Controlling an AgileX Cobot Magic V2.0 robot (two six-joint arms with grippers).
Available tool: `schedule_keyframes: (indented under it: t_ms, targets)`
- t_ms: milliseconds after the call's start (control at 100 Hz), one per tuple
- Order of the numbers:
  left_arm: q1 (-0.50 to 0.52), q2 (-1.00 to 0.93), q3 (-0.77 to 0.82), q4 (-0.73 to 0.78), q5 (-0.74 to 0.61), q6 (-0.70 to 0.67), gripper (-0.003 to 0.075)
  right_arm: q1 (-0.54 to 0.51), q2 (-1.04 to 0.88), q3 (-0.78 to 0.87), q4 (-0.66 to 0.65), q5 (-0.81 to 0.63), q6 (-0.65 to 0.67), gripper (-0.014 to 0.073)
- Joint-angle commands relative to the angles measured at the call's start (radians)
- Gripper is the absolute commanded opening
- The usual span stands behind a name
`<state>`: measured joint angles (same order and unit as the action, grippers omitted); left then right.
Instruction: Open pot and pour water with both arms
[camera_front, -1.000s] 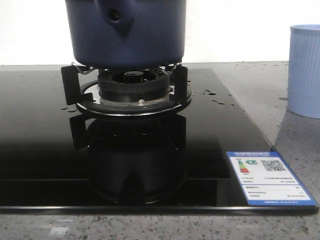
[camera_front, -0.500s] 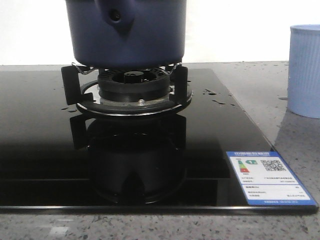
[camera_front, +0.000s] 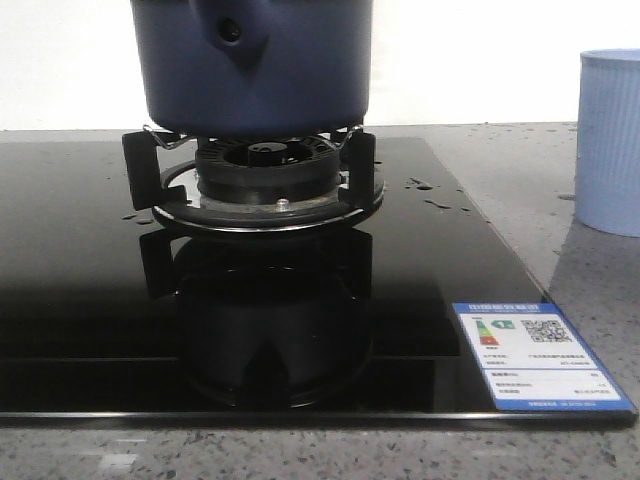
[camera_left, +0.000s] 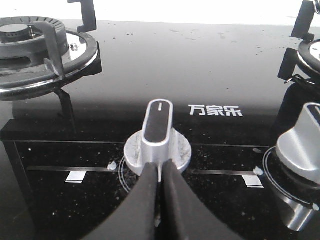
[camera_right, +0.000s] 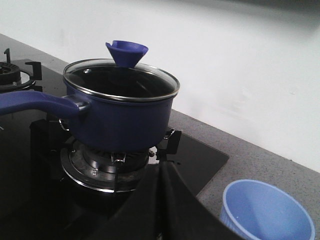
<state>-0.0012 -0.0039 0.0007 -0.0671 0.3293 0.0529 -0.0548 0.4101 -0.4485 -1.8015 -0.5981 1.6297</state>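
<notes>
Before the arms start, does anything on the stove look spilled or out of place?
Water droplets speckle the black glass hob right of the burner. Otherwise nothing stands out: the pot sits level on its burner, glass lid on, and the pale blue cup stands upright.

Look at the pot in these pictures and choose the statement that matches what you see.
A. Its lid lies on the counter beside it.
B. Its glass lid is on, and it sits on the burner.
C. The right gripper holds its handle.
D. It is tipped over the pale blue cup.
B: in the right wrist view the pot sits level on the burner with its glass lid in place.
</notes>
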Motion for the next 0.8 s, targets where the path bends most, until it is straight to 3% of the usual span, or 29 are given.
schedule_keyframes:
  t_ms: [0, 250, 530, 600, 740, 790]
  targets:
    - [-0.009, -0.026, 0.034, -0.017, -0.042, -0.012, -0.0019, 0.000, 0.006, -0.026, 0.034, 0.026, 0.001, -0.0074]
    - [-0.009, -0.026, 0.034, -0.017, -0.042, -0.012, -0.0019, 0.039, 0.000, -0.024, 0.028, 0.047, 0.001, -0.0074]
    - [-0.009, -0.026, 0.034, -0.017, -0.042, -0.012, -0.0019, 0.048, 0.000, -0.003, 0.018, 0.274, -0.030, -0.0074]
    - [-0.009, -0.026, 0.034, -0.017, -0.042, -0.012, -0.0019, 0.049, -0.002, 0.008, 0.164, 0.350, -0.182, -0.0074]
    - [-0.009, -0.026, 0.034, -0.017, -0.042, -0.012, -0.0019, 0.053, -0.021, 0.043, 0.739, 0.479, -0.786, -0.0074]
    - [-0.009, -0.026, 0.034, -0.017, -0.042, -0.012, -0.0019, 0.061, -0.032, 0.054, 0.883, 0.519, -0.909, -0.0074]
